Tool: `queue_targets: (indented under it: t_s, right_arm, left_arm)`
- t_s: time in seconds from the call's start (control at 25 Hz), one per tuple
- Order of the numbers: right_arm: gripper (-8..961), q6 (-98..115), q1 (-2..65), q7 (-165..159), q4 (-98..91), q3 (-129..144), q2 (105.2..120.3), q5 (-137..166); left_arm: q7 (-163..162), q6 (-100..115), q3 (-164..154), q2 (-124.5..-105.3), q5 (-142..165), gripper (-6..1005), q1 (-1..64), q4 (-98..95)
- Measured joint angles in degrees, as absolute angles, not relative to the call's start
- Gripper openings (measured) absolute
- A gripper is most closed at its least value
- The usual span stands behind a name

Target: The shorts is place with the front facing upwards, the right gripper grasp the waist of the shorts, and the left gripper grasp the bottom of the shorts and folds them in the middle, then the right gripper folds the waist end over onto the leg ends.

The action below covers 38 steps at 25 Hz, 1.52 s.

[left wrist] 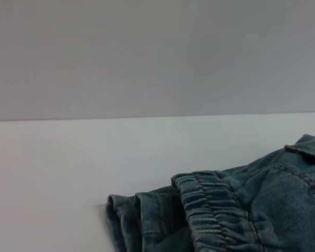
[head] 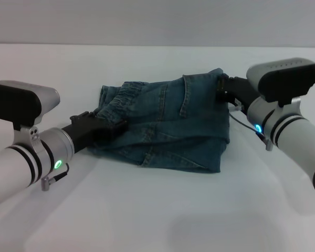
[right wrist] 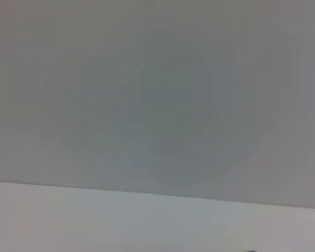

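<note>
A pair of blue-green denim shorts (head: 165,123) lies in a folded heap at the middle of a white table (head: 147,210). The gathered waistband (head: 123,97) shows at the heap's far left.

The left gripper (head: 113,126), on the green-lit arm, reaches in from the left and touches the left edge of the cloth. The right gripper (head: 224,89) meets the far right corner of the heap. The right jaws are closed on the denim. Whether the left jaws are closed on it cannot be told; their fingertips are hidden against the fabric.

The fold looks part done. To do it well, both grips should likely hold all layers and travel together, keeping edges aligned so the denim lands flat, not bunched.

No containers are in view.
</note>
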<state>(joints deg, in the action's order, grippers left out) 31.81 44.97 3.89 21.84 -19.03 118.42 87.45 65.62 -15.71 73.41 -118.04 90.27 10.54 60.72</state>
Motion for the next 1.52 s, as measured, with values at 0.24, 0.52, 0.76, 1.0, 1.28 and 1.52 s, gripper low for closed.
queue_targets:
  t_s: [0.24,0.52,0.76,1.0,1.28,1.52]
  right_arm:
    - [61,34.65,43.82,3.95,22.76,-19.13,118.35,89.06]
    - [70,53.92,33.47,4.05,28.54,-20.75,118.05,99.9]
    - [77,65.25,24.06,4.29,31.1,-24.66,118.11,109.28]
    - [84,71.69,18.17,4.28,31.93,-25.49,117.67,112.11]
    - [253,71.07,17.65,4.07,31.91,-26.27,117.59,112.17]
    - [254,69.9,17.78,4.02,31.88,-26.35,117.42,112.2]
  left_arm:
    - [66.4,-15.08,73.44,-118.06,90.5,716,8.03,64.61]
    - [69.66,-7.16,74.85,-118.1,90.75,716,5.45,72.7]
    - [69.51,6.19,73.84,-118.19,90.77,716,5.16,75.44]
    - [65.28,12.39,72.56,-118.11,94.75,716,4.86,76.09]
    - [44.49,39.3,58.06,-117.93,126.12,717,2.01,74.75]
    - [11.4,59.22,56.58,-118.03,147.78,717,4.35,58.18]
